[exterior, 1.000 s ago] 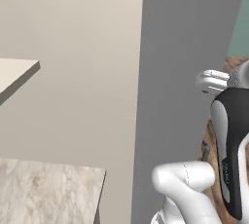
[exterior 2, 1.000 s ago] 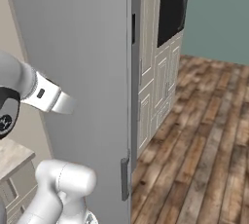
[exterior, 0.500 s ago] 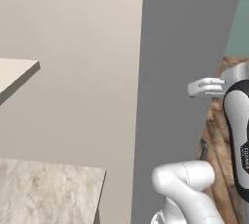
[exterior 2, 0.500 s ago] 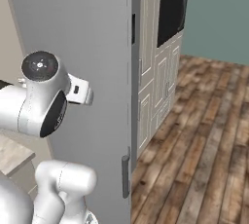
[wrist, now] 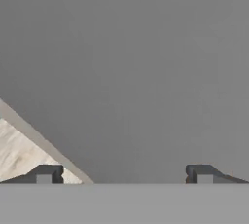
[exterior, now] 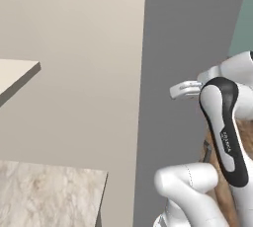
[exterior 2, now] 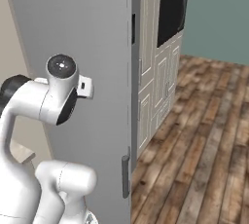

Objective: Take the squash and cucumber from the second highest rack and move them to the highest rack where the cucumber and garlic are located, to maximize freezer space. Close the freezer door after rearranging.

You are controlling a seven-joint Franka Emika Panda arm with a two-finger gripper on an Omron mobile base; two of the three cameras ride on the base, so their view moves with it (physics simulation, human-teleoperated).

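While gripper [wrist: 124,174] hangs wide, holding nothing, grey freezer door [exterior 2: 87,47] fills frame centre; I risk arm [exterior: 225,132] scraping it, handle [exterior 2: 125,177] low on door's edge unreached.

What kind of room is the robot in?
Most likely a kitchen. There is a tall grey fridge-like cabinet, a dark built-in oven set into white panelled cupboards, a marble-look countertop and a wooden plank floor.
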